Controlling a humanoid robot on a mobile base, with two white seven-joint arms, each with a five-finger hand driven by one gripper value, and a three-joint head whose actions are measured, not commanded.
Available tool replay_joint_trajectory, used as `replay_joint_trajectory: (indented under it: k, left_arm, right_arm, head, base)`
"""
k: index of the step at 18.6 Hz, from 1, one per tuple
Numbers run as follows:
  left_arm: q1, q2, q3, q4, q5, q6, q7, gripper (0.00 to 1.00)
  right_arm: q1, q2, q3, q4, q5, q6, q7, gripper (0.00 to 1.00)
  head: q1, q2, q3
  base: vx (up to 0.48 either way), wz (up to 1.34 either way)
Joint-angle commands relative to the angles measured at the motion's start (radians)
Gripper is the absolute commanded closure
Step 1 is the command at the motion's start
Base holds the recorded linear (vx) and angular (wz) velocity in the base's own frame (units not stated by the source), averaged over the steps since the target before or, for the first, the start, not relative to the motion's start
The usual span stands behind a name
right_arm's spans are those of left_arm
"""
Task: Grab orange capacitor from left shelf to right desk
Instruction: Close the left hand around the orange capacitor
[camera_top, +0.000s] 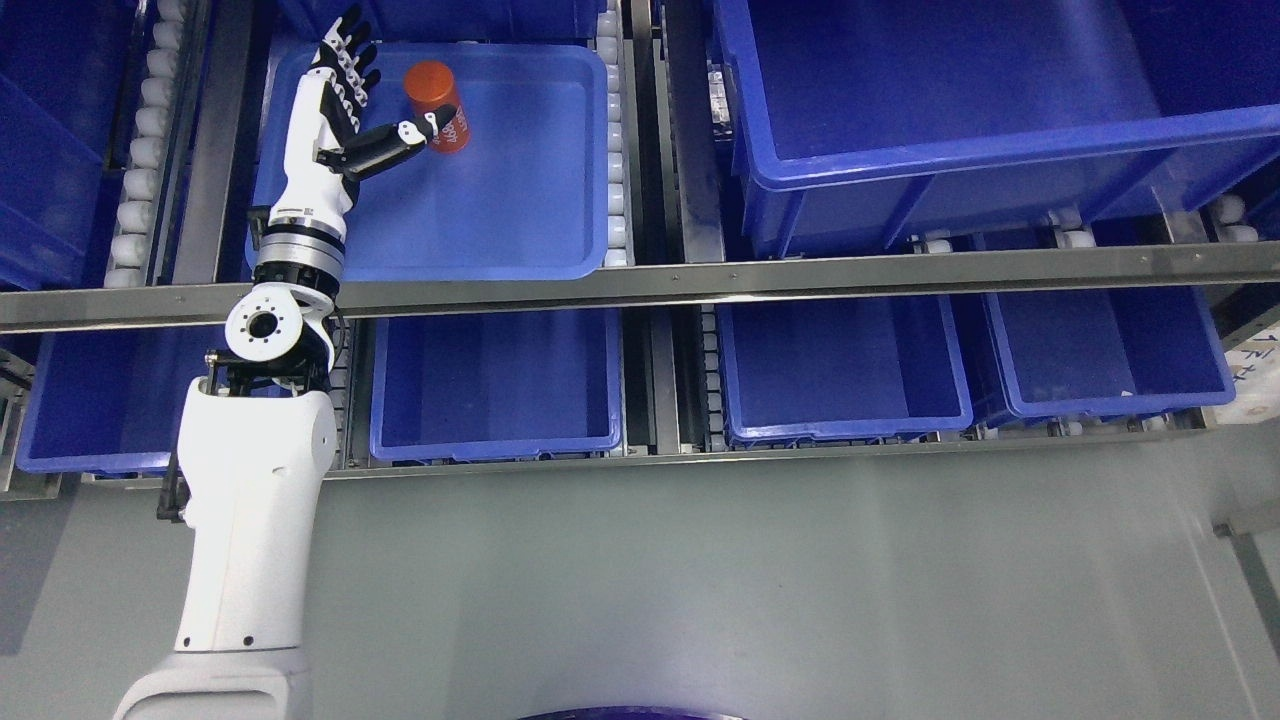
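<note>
The left arm enters at the lower left and rises nearly straight up the head view, forearm crossing the shelf rail (700, 280) and wrist reaching into the tray (520, 230) on the upper left shelf level. The left hand (355, 110) is open: four fingers (345, 50) extend together toward the tray's far left corner, and the thumb (395, 140) is splayed out to the right. The thumb tip touches or lies just against the lower side of the capacitor (438, 105); the fingers are not closed around it. The capacitor, an orange cylinder, stands upright on the tray floor near the far edge, left of the tray's middle. Blue bins (840, 380) occupy the lower shelf level and the right side. The right arm is not visible.
</note>
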Motion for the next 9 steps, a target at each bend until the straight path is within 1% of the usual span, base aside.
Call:
replay_joint_trajectory:
  k: [1,2,4,7,9]
  left_arm:
    - [-0.014,0.024,-0.074,0.128,-0.029,0.003,-0.010,0.02]
    - [-0.015,0.024,-0.076,0.128,-0.029,0.003,-0.013,0.02]
    - [-0.014,0.019,-0.077,0.122,-0.029,0.003,-0.036,0.06]
    - [-0.018,0.015,-0.096,0.117,-0.030,0.001,-0.097,0.06]
    - [-0.023,0.015,-0.099,0.117,-0.032,0.001,-0.100,0.07]
  right_arm:
    - [0.014,-0.017,-0.011,-0.034,0.000,-0.004,0.000,0.00]
    - [0.014,-0.017,-0.011,-0.034,0.000,-0.004,0.000,0.00]
    - [0.014,-0.017,-0.011,-0.034,0.000,-0.004,0.000,0.00]
    - [0.014,-0.017,-0.011,-0.034,0.000,-0.004,0.000,0.00]
    - [0.014,-0.017,-0.011,-0.034,0.000,-0.004,0.000,0.00]
  head:
    - [0.0000,0.000,0.000]
    - [0.0000,0.000,0.000]
    - [0.0000,0.000,0.000]
    - [0.0000,0.000,0.000]
    - [0.0000,0.000,0.000]
  base:
    - [0.112,0.07]
    - [0.112,0.07]
    - [0.078,0.08]
    - [0.061,0.04]
    - [0.043,0.02]
